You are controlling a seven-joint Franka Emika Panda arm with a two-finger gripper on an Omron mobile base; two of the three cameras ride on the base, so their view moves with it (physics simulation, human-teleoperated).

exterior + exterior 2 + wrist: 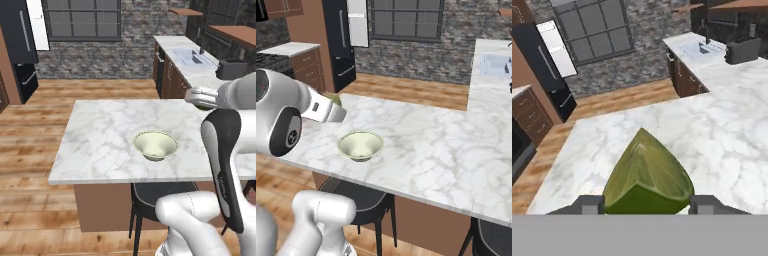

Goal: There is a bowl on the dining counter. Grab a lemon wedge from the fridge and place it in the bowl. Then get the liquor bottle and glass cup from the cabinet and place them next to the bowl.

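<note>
Hand view, lemon wedge (647, 177) base cut off

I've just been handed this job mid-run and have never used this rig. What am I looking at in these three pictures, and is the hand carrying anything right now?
It is one white robot arm on a base that drives, in a simulated kitchen. Two pictures come from cameras on the base, behind the arm to its left and right, looking forward and down. The third comes from a camera on the hand, looking along its fingers.

In front of the robot is the dining counter, a marble slab. On it stands the bowl, pale and with nothing in it. A dark stool sits under the counter's near edge.

The hand is closed on the lemon wedge, yellow-green, gripped between the two fingertips. In the base views the wedge peeks out beyond the hand, above the counter and off to one side of the bowl, not yet over it. The fridge stands in the background with a door open.
</note>
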